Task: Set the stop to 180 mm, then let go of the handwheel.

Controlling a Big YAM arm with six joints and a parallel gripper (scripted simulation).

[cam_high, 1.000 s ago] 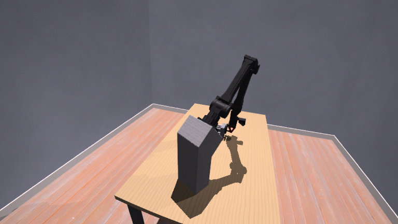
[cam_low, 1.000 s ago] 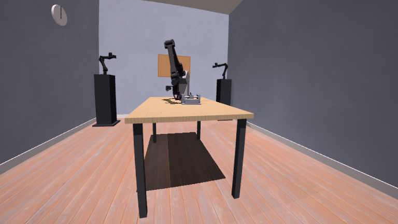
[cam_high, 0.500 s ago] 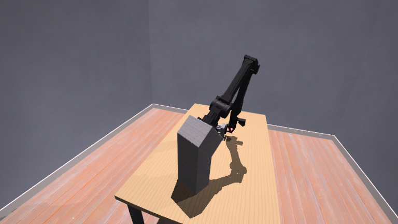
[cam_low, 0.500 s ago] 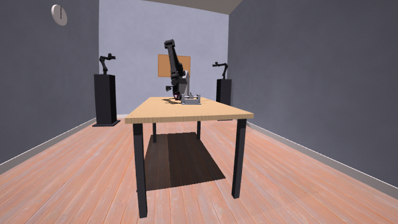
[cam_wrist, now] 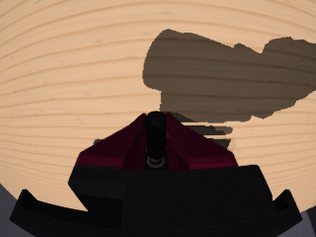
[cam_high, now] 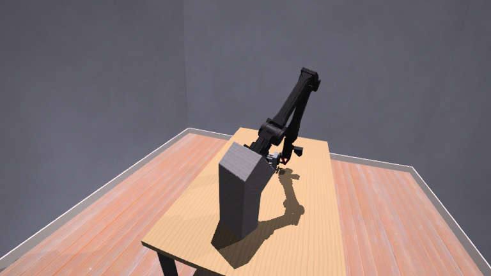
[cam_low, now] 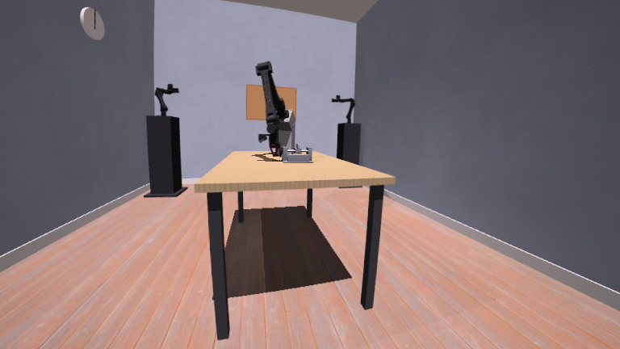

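Fingers: dark red fingers closed narrow on a slim black handle (cam_wrist: pixel 156 133) that stands up between them in the wrist view — gripped, not loose.
Gripper: the gripper (cam_low: pixel 274 150) points down at the tabletop, at the left end of the grey fixture as the exterior view shows it; its black body fills the lower part of the wrist view.
Handwheel: only the black handle shows; the wheel itself is too small and too hidden to make out in any view.
Stop fixture: a grey slide assembly (cam_low: pixel 297 153) with end blocks and a small block between them sits on the tabletop, just beside the gripper; the stop's setting cannot be read.
Grey housing: a tall grey block with a sloped top (cam_high: pixel 240 193) stands on the tabletop, well back from the fixture — in the top view it hides most of it.
Arm: the black arm (cam_high: pixel 295 103) rises from the far end of the tabletop, folds at a high elbow and reaches down.
Tabletop: light wood (cam_high: pixel 311 229), with the arm's dark shadow across it.
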